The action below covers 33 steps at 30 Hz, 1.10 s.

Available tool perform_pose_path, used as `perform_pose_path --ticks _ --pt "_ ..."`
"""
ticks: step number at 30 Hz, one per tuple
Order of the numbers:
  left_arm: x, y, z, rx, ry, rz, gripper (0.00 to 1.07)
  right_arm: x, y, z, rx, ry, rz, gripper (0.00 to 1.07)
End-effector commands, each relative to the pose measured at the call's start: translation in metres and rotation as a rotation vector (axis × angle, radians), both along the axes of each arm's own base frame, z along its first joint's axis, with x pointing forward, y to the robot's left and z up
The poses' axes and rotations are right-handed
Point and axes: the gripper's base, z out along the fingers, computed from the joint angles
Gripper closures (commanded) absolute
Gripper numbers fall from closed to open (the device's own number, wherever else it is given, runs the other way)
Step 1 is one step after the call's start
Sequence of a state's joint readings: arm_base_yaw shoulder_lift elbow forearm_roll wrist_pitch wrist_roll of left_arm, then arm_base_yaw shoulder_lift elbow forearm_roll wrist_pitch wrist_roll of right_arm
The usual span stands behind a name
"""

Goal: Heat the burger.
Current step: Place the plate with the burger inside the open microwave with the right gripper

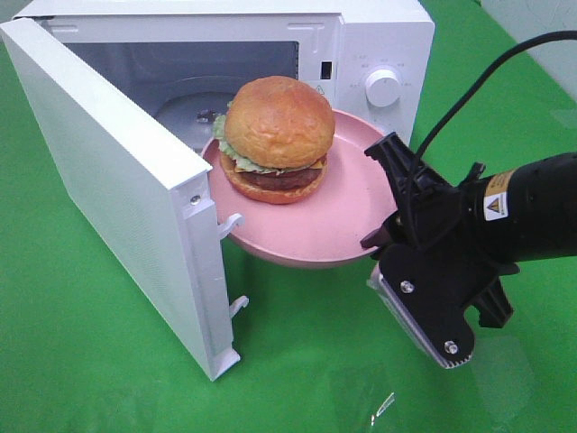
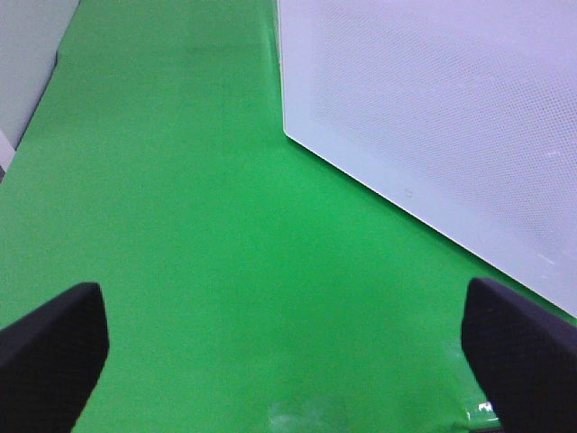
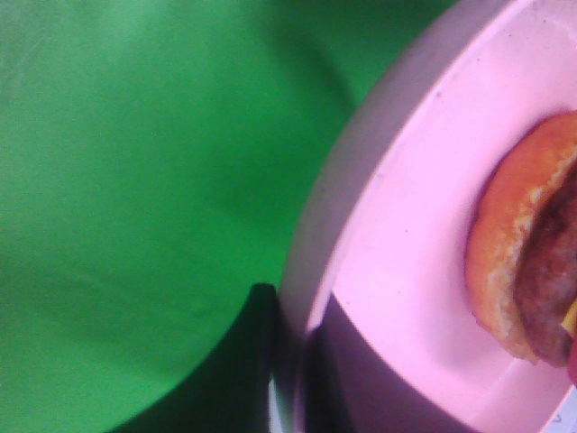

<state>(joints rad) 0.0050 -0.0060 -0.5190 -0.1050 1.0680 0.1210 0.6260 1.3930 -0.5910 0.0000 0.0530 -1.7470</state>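
Note:
The burger [image 1: 278, 135], with a glossy brown bun, lettuce and a dark patty, sits on a pink plate [image 1: 338, 230]. The plate hangs in the air at the mouth of the open microwave [image 1: 379, 41]. My right gripper [image 1: 386, 236] is shut on the plate's right rim. In the right wrist view the plate [image 3: 406, 244] and part of the burger [image 3: 518, 271] fill the right side of the frame, with the right gripper [image 3: 293, 388] pinching the rim. My left gripper [image 2: 288, 361] is open over the green cloth with nothing between its fingers [image 2: 50, 347]; it is outside the exterior view.
The microwave door [image 1: 108, 171] swings out to the left and stands close to the plate's left edge. Its outer face [image 2: 433, 117] shows in the left wrist view. A control knob [image 1: 382, 88] sits on the microwave's right panel. Green cloth [image 1: 90, 361] covers the table.

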Motion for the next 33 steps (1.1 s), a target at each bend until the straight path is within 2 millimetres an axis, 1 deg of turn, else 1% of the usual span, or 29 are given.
perform_pose_path --ticks 1,4,6,11,12,13,15,20,21,27,33 --pt "-0.002 0.0 -0.001 -0.004 -0.011 -0.009 0.07 0.011 0.015 0.01 0.049 -0.07 0.021 1.07" --pt "-0.002 0.0 -0.001 -0.004 -0.011 -0.009 0.07 0.016 0.018 0.009 0.045 -0.066 0.023 1.07" --pt "-0.002 0.0 -0.001 -0.004 -0.011 -0.009 0.07 0.023 0.024 0.006 0.034 -0.062 0.029 1.07" --pt "-0.002 0.0 -0.001 -0.004 -0.011 -0.009 0.07 0.028 0.03 0.006 0.029 -0.068 0.044 1.07" --pt "-0.002 0.0 -0.001 -0.004 -0.011 -0.009 0.07 0.032 0.034 0.005 0.03 -0.069 0.044 1.07" --pt "-0.002 0.0 -0.001 -0.004 -0.011 -0.009 0.07 0.032 0.034 0.005 0.03 -0.069 0.044 1.07" --pt "-0.002 0.0 -0.001 -0.004 -0.011 -0.009 0.07 0.042 0.041 0.006 0.032 -0.071 0.044 1.07" --pt "-0.002 0.0 -0.001 -0.004 -0.011 -0.009 0.07 0.05 0.047 0.004 0.029 -0.06 0.039 1.07" --pt "-0.002 0.0 -0.001 -0.004 -0.011 -0.009 0.07 0.054 0.05 0.004 0.018 -0.045 0.038 1.07" --pt "-0.002 0.0 -0.001 -0.004 -0.011 -0.009 0.07 0.062 0.056 0.005 0.0 -0.042 0.051 1.07" --pt "-0.002 0.0 -0.001 -0.004 -0.011 -0.009 0.07 0.065 0.059 0.005 -0.008 -0.014 0.066 1.07"
